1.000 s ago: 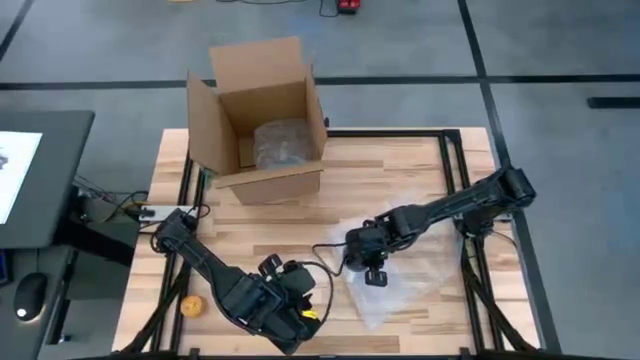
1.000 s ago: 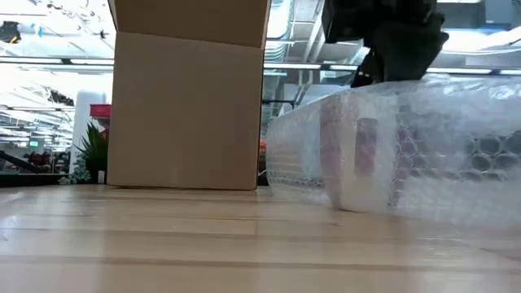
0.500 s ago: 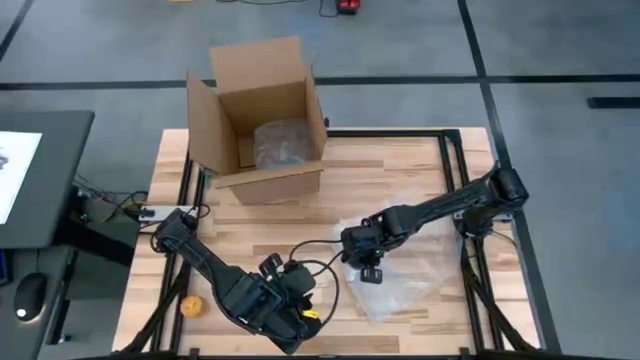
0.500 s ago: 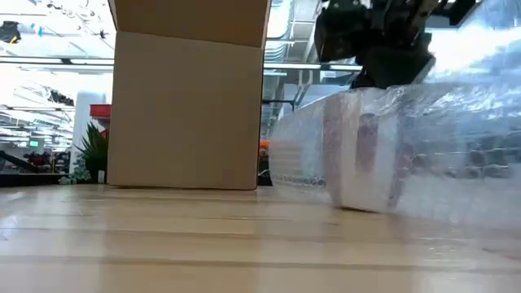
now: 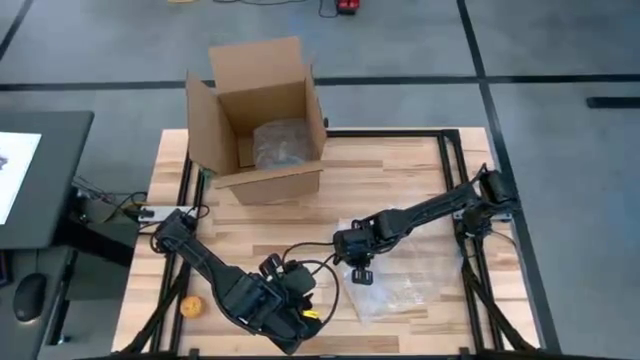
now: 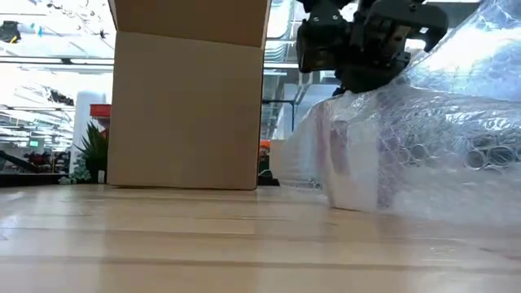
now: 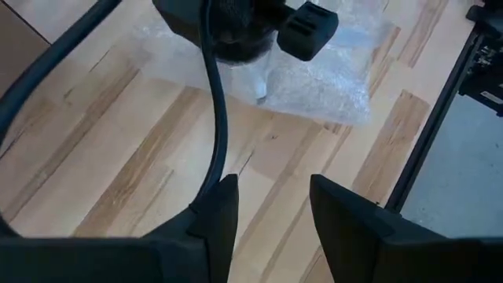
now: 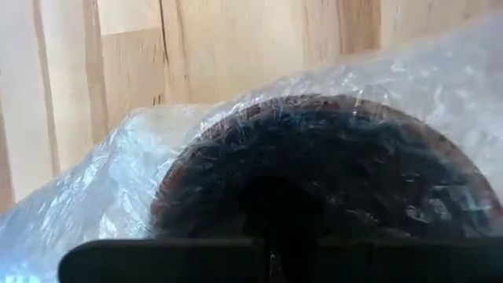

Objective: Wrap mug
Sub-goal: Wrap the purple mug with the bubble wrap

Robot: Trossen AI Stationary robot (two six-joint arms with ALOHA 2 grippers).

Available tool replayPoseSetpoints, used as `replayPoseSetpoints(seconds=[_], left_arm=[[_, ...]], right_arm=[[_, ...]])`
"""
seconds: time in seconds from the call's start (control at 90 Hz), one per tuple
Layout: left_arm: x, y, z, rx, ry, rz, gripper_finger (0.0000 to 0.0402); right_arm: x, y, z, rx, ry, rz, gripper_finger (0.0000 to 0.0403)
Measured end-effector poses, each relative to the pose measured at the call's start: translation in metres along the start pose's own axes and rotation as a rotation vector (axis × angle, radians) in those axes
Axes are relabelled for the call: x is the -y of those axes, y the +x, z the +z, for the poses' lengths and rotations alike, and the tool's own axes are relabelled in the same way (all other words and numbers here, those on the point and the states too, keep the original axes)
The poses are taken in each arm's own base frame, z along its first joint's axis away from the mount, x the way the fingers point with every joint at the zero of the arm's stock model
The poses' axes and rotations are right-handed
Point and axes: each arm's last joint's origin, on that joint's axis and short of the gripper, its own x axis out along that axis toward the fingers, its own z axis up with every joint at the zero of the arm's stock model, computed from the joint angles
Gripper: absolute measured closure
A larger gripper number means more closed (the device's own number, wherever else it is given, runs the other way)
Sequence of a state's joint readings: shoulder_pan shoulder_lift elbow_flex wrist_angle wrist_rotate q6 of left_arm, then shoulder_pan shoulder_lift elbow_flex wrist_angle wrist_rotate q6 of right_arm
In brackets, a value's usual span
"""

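Note:
A white mug with a dark inside point(image 6: 352, 163) stands on the table under a sheet of clear bubble wrap point(image 5: 400, 280), which is draped over it. My right gripper point(image 5: 350, 248) hangs just above the wrapped mug point(image 8: 314, 173), at the sheet's left end, and is shut on the wrap. To the mug's right the wrap point(image 6: 456, 122) rises in a high fold. My left gripper point(image 7: 271, 212) waits open near the table's front edge point(image 5: 300, 300), holding nothing. My right gripper comes at the bubble wrap from above, at the part lying over the mug's top point(image 6: 350, 94). Its own body hides the fingertips, so the layers and the exact hold cannot be told. The wrap lies over the mug, and the mug's foot stays on the table.
An open cardboard box point(image 5: 262, 110) stands at the table's far left, with a bubble-wrapped bundle point(image 5: 283, 140) inside. A small orange thing point(image 5: 193, 305) lies at the near left. A black cable point(image 5: 320, 262) loops between the two grippers. Bare wood lies between box and mug.
My right gripper has gone toward the table's left edge, drawing the bubble wrap with it over the mug. The sheet's right part has risen into a higher fold. The mug has stayed on the table.

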State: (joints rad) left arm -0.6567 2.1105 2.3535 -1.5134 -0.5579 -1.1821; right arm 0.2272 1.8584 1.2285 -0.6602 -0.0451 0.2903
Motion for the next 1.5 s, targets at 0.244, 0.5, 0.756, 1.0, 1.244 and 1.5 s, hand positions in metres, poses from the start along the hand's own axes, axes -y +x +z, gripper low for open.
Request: replayPoseSetpoints(seconds=[0.244, 0.5, 0.756, 1.0, 1.244, 1.5], left_arm=[[0.003, 0.000, 0.001, 0.011, -0.003, -0.027, 0.0263], [0.004, -0.001, 0.000, 0.010, -0.001, -0.034, 0.0263], [0.001, -0.011, 0.000, 0.011, -0.012, -0.060, 0.0263], [-0.003, -0.025, 0.003, 0.022, -0.053, -0.103, 0.0263], [-0.004, -0.029, 0.002, 0.011, -0.046, -0.118, 0.0263], [-0.004, -0.030, 0.001, 0.006, -0.053, -0.124, 0.0263]], right_arm=[[0.001, -0.006, -0.004, -0.018, -0.010, -0.004, 0.0400], [0.003, -0.055, -0.011, 0.068, 0.045, 0.019, 0.0399], [0.018, -0.089, -0.018, 0.102, 0.087, 0.020, 0.0366], [0.018, -0.119, -0.008, 0.185, 0.102, 0.044, 0.0366], [0.013, -0.066, -0.009, -0.036, 0.091, -0.013, 0.0399], [0.012, -0.010, -0.004, -0.172, 0.039, -0.050, 0.0403]])
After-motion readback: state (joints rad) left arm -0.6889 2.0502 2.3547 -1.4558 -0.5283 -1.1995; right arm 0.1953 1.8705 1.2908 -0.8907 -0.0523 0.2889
